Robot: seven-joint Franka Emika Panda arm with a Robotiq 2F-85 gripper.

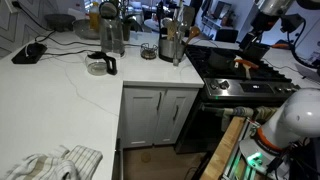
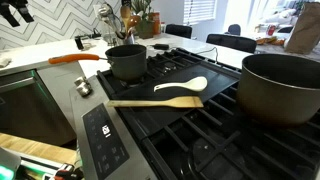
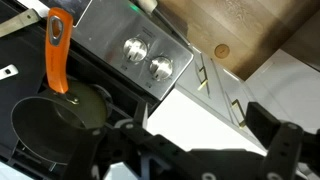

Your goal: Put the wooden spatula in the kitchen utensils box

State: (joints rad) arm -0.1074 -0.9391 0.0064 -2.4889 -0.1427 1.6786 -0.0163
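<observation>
The wooden spatula (image 2: 155, 101) lies flat on the black stove grates, in front of a small dark pot. The kitchen utensils box (image 1: 172, 45) is a shiny steel cylinder holding several utensils. It stands on the white counter beside the stove. My gripper (image 1: 249, 44) hangs above the white counter beside the stove, near the pot's orange handle (image 1: 243, 62). It is well apart from the spatula. In the wrist view the gripper (image 3: 200, 116) is open and empty, with the white counter corner between its fingers. Its dark fingers also show in an exterior view (image 2: 14, 12).
A white spoon (image 2: 182, 86) lies beside the wooden spatula. The small pot (image 2: 125, 62) and a large pot (image 2: 280, 88) stand on the stove. A taller glass jug (image 1: 110, 30), a wire cup (image 1: 148, 50), a small glass carafe (image 1: 100, 66) and a towel (image 1: 50, 163) are on the counter.
</observation>
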